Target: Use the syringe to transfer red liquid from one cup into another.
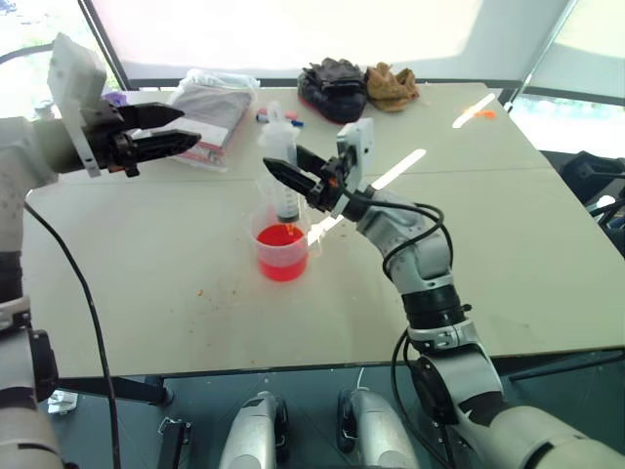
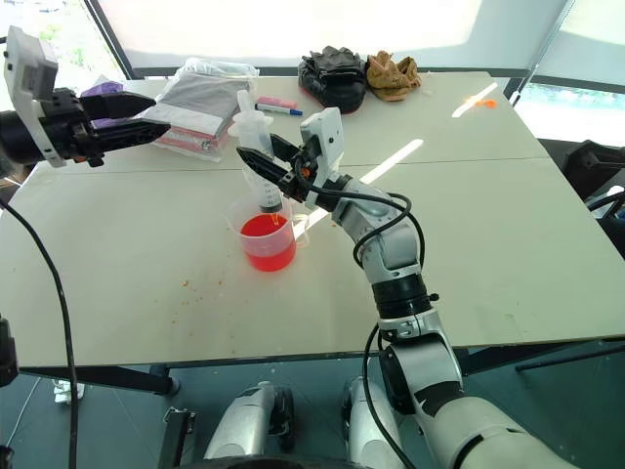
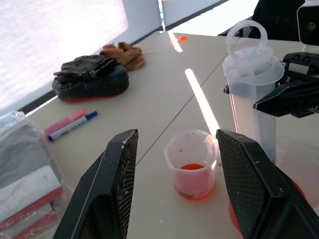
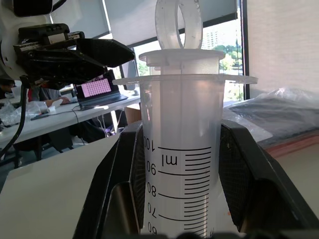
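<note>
My right gripper (image 1: 282, 159) is shut on the barrel of the syringe (image 1: 283, 191), holding it upright with its plunger pushed in. In the right wrist view both fingers press the scaled barrel (image 4: 182, 149). The syringe's tip hangs at the mouth of the wider cup (image 1: 283, 256), which holds red liquid (image 1: 281, 237) at the table's middle. The narrower cup (image 3: 192, 169) stands just beside it with a thin red layer at its bottom. My left gripper (image 1: 190, 127) is open and empty, raised above the table's far left and pointing toward the syringe.
At the table's far edge lie a black glove-like bundle (image 1: 334, 88), a brown one (image 1: 393, 85), a plastic-wrapped packet (image 1: 210, 107) and pink and blue markers (image 3: 70, 125). A small orange item (image 1: 485, 113) lies far right. Bare tabletop (image 1: 176, 293) surrounds the cups.
</note>
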Motion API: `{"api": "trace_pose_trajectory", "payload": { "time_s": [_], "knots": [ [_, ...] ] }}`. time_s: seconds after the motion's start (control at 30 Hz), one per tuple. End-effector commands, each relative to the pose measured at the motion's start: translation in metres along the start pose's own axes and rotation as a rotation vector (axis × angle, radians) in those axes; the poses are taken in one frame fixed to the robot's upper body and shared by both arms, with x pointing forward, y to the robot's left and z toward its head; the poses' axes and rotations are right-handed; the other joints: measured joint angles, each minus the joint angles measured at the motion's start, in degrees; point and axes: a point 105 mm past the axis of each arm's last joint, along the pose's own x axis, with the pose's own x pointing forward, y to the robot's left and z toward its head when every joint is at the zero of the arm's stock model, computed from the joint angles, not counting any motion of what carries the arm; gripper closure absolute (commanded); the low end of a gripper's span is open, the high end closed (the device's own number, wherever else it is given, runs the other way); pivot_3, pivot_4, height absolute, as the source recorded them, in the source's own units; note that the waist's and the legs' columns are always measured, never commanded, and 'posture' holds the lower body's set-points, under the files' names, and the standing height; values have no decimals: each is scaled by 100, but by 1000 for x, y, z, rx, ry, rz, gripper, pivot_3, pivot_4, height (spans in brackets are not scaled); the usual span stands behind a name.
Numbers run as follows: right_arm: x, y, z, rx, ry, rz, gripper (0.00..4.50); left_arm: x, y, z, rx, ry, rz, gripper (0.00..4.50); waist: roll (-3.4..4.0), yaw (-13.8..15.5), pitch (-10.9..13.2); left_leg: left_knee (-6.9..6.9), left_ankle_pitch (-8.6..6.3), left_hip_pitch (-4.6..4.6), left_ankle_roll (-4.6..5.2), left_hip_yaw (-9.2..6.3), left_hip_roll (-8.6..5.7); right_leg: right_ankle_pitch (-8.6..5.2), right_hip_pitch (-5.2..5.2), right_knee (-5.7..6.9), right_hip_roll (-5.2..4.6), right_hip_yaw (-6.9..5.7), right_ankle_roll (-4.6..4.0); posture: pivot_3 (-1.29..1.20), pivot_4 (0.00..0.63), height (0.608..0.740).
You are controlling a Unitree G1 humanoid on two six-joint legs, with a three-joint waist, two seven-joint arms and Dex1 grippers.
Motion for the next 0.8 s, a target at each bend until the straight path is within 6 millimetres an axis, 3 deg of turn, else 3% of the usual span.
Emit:
{"api": "trace_pose_trajectory", "payload": {
  "time_s": [0.03, 0.8],
  "knots": [
    [4, 6, 3, -43, -47, 11, 3040, 1, -2, 18, 66, -37, -13, 1915, 0, 0, 0, 0, 0, 0, 0, 0, 1, 0, 0, 0, 0, 0, 0, 0, 150, 740],
    [2, 19, -12, -50, -25, 23, 3040, 57, -12, 18, 185, -27, -227, 1915, 0, 4, 0, 4, 1, 1, 1, 0, -5, 0, 3, 2, 3, 0, 0, 0, 150, 740]
  ]
}}
